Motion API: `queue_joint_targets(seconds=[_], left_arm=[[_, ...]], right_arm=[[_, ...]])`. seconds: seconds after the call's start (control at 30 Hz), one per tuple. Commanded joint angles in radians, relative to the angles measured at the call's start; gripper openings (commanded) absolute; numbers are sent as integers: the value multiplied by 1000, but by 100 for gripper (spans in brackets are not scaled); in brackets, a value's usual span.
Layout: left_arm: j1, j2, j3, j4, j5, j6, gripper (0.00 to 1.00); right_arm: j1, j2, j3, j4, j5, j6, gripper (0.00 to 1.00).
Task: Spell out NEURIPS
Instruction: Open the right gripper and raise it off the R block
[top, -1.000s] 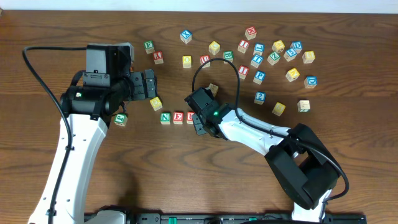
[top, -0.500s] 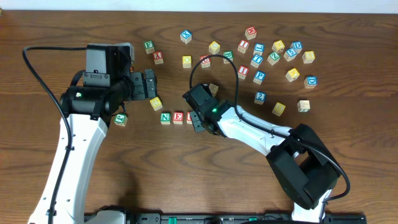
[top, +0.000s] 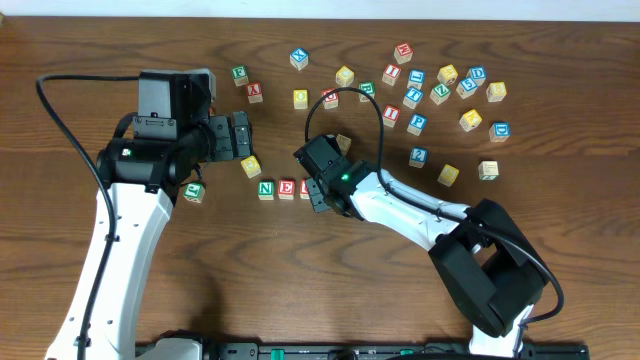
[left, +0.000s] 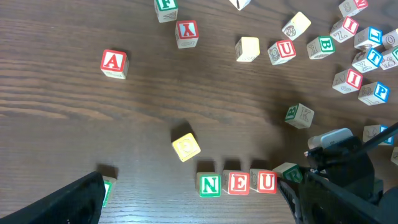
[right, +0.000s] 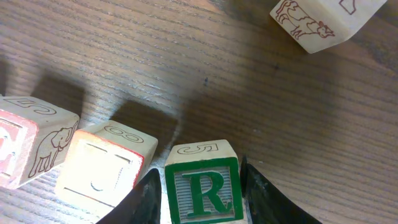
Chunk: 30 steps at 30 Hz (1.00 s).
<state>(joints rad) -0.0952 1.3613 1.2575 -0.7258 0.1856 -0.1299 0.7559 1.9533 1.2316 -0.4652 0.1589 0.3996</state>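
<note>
Three cubes stand in a row at mid-table: green N (top: 265, 188), red E (top: 286, 188) and red U (left: 267, 182). The right gripper (top: 318, 190) is shut on a green R cube (right: 202, 190), just right of the U cube (right: 102, 168) with a narrow gap. From the left wrist view the R cube (left: 287, 172) looks turned slightly out of line. A red I cube (left: 348, 79) and a blue P cube (left: 373, 92) lie in the back right pile. The left gripper (top: 240, 135) hangs open above the table, left of and behind the row, holding nothing.
Several loose letter cubes (top: 440, 90) are scattered at the back right. A yellow cube (top: 250, 166) lies just behind the N. A green-faced cube (top: 194, 191) sits by the left arm. A red A cube (left: 114, 62) and a second U cube (left: 283, 51) lie further back.
The right gripper has edged slightly left with the R cube, closer to the U. The left arm has not moved.
</note>
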Motion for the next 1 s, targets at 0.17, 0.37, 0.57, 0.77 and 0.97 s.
queue_joint_targets(seconds=[0.17, 0.37, 0.57, 0.77, 0.97], left_arm=[[2, -9, 23, 0, 6, 6, 98], [2, -9, 23, 0, 6, 6, 98], [2, -9, 23, 0, 6, 6, 98], [2, -9, 23, 0, 6, 6, 98], [2, -9, 23, 0, 6, 6, 98]], right_arm=[[-3, -35, 69, -38, 38, -23, 36], [-3, -35, 116, -68, 52, -32, 36], [-3, -35, 171, -109, 79, -31, 36], [-6, -35, 255, -183, 140, -18, 39], [-18, -35, 357, -289, 193, 41, 42]])
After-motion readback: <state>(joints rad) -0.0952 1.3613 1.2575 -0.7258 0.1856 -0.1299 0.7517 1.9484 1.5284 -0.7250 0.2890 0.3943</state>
